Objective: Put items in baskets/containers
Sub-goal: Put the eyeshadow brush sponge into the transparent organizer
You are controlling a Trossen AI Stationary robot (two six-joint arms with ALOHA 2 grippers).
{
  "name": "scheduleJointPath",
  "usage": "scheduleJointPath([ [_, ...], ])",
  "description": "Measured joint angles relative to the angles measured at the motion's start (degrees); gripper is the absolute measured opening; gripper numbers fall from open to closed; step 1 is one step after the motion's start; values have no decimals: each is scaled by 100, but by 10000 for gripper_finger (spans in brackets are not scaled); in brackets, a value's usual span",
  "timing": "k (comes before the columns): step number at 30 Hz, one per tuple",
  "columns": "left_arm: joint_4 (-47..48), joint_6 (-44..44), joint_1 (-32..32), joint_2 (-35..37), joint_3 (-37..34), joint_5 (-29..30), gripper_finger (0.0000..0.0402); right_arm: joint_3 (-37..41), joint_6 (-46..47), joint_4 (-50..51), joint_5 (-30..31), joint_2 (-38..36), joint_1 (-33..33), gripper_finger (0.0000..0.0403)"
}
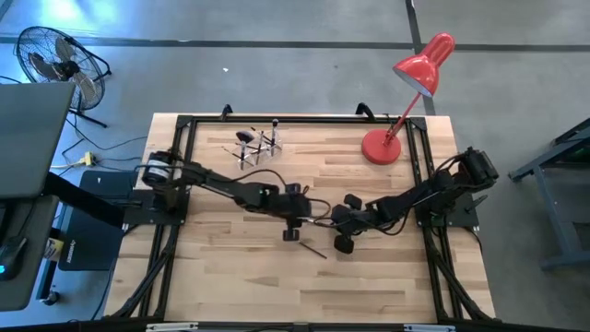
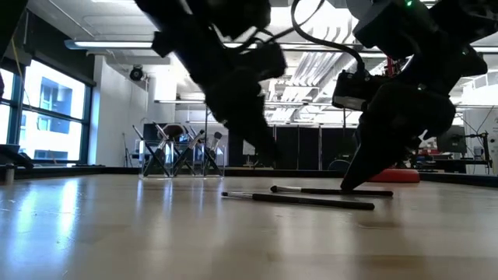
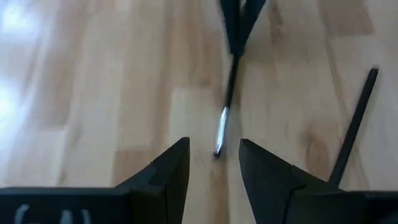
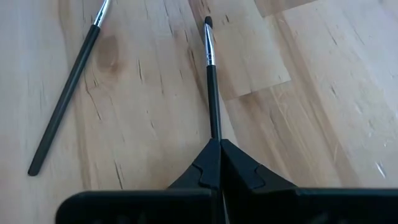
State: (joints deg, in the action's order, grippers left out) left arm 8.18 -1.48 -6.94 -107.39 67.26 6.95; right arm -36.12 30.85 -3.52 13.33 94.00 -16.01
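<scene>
A pale wood-plank bench (image 1: 230, 277) framed by black rails carries a red desk lamp (image 1: 383, 146) at its far right corner. A clear holder (image 1: 258, 143) bristling with makeup brushes stands toward the far left, while two slim dark brushes (image 2: 299, 200) lie flat near the middle, just apart from each other.

Wooden worktop (image 1: 230, 277) seen from above. Left tool (image 1: 297, 221) and right tool (image 1: 339, 219) low at centre, near each other. Slim dark brush (image 1: 313, 249) lies just in front of them. Clear holder (image 1: 258, 145) with upright brushes, seemingly several, far left. Red lamp (image 1: 406, 101) far right. Floor fan (image 1: 55, 65) beyond worktop.
</scene>
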Motion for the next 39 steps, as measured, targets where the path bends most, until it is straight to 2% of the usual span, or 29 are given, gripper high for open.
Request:
scheduleJointPath([
  [6,-85,426,-24,-369,272,-93,138,-2,16,0,-7,0,-13,1],
  [13,14,419,-19,-756,289,-159,138,-2,17,-47,14,0,-13,0],
  [21,1,420,-20,-860,295,-151,134,-2,19,-87,-32,0,-13,0],
  [24,12,420,-17,-866,294,-154,107,-2,19,-95,-57,0,-13,0],
  [28,101,422,-22,-872,291,-207,35,-3,32,-104,-109,-3,-17,0],
  [30,241,422,-19,-875,296,-361,11,-4,110,-106,-110,-4,-17,0],
  [39,649,380,-21,-896,454,-247,2,-9,444,-130,-233,-12,-13,2],
])
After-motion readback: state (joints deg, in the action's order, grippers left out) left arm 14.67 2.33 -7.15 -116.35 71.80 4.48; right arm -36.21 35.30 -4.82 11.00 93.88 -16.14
